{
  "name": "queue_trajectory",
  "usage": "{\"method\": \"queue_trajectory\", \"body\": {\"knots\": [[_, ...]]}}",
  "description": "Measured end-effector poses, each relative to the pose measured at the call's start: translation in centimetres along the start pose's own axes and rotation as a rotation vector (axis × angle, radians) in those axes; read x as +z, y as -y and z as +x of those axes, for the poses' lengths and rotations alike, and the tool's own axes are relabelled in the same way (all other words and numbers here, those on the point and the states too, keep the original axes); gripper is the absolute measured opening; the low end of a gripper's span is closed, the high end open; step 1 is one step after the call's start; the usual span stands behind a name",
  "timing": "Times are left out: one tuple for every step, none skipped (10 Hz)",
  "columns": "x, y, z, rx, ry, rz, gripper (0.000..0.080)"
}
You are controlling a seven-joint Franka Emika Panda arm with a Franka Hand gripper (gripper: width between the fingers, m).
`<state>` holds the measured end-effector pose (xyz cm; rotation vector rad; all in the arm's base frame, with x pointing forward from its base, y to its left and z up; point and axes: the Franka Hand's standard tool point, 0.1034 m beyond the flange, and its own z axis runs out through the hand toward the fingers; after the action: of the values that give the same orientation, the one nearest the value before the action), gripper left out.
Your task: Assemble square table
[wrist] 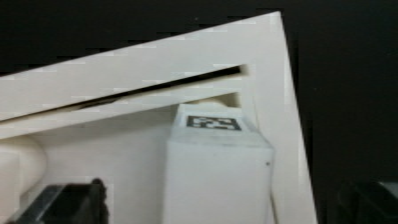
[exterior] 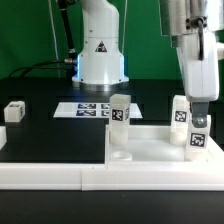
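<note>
Exterior view: the gripper [exterior: 199,108] hangs at the exterior view's right, over the table top [exterior: 150,143], a white square slab lying flat on the black work surface [exterior: 50,135] just behind the long white border rail [exterior: 110,176]; the fingers straddle a leg [exterior: 198,138] that stands upright on the slab's right part, tag facing the camera; fingers stand apart, wide, one either side of the leg's upper end; cannot tell if the pads touch it, no clamp visible.

A second leg [exterior: 180,113] stands upright just behind that one, also tagged; a third leg [exterior: 119,110] stands upright on the slab's left rear part, tag on its front face; a fourth leg [exterior: 14,111] lies loose on the black surface at the exterior view's far left, well apart from the slab; the marker board [exterior: 88,108] lies flat behind the slab, in front of the white robot base [exterior: 101,55].

Wrist view: white leg top with its tag [wrist: 215,124] sits between the dark finger tips [wrist: 63,203], which are blurred at the frame edge; the slab [wrist: 160,70] shows behind it, with a dark slot along its edge; black surface beyond.
</note>
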<state>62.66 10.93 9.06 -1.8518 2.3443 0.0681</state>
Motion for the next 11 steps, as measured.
{"method": "queue_trajectory", "body": {"knots": [[0.0,0.0,0.0,0.0,0.0,0.0,0.0649],[0.0,0.0,0.0,-0.001,0.0,0.0,0.0649],[0.0,0.0,0.0,-0.001,0.0,0.0,0.0649],[0.0,0.0,0.0,-0.001,0.0,0.0,0.0649],[0.0,0.0,0.0,-0.001,0.0,0.0,0.0649],[0.0,0.0,0.0,-0.001,0.0,0.0,0.0649],[0.0,0.0,0.0,-0.003,0.0,0.0,0.0649],[-0.1,0.1,0.1,-0.045,0.001,0.002,0.0649],[-1.3,0.3,1.2,-0.113,0.018,0.017,0.0649],[-2.9,-0.1,2.9,-0.185,0.024,0.034,0.0649],[-3.7,-0.5,4.1,-0.292,0.024,0.036,0.0649]]}}
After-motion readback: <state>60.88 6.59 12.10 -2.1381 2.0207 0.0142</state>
